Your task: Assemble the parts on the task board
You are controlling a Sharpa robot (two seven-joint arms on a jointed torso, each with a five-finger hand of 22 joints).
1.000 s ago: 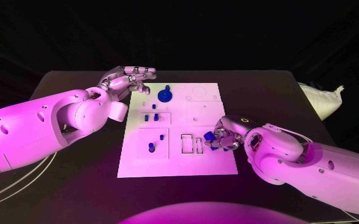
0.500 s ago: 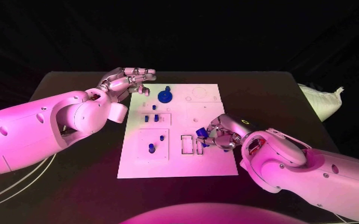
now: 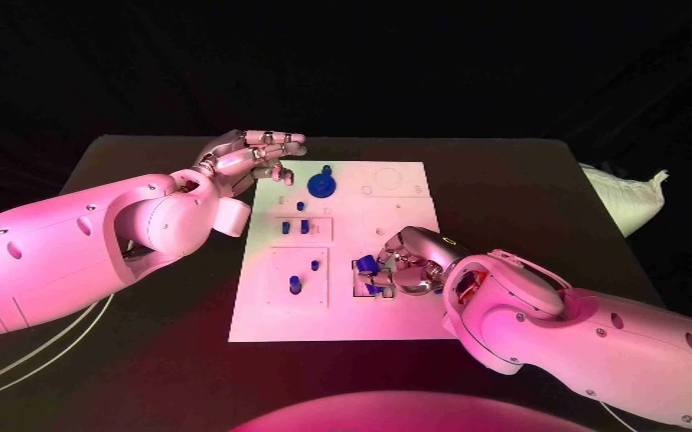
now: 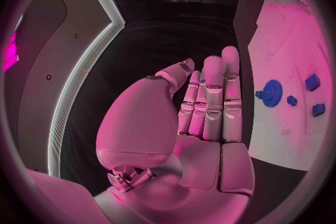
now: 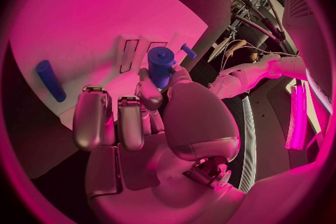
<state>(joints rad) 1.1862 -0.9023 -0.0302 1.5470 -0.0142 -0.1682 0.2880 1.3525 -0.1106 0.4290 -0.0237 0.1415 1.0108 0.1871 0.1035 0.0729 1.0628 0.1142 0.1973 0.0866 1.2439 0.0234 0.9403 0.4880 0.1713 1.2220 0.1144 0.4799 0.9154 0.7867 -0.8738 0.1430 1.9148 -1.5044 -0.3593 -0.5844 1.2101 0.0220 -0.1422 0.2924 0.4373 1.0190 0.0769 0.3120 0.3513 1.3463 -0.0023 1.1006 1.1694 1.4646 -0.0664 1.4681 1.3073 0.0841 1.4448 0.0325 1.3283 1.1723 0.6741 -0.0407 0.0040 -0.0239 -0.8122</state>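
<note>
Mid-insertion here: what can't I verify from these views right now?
- Head view: right hand covers the slots under it; blue part seating unknown.
- Right wrist view: fingers hide the lower end of that part.
- Left wrist view: task board cut off at the rim.

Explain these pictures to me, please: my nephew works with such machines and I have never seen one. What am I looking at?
A two-armed robot is working at a black table. One picture looks down from its head; the two round ones come from cameras at its wrists. On the table lies a white task board with small blue parts, among them a blue gear. The right hand holds a blue peg over the board's middle, by two rectangular slots. The left hand hovers at the board's far left corner and holds nothing, its fingers straight and side by side in its wrist picture.
</note>
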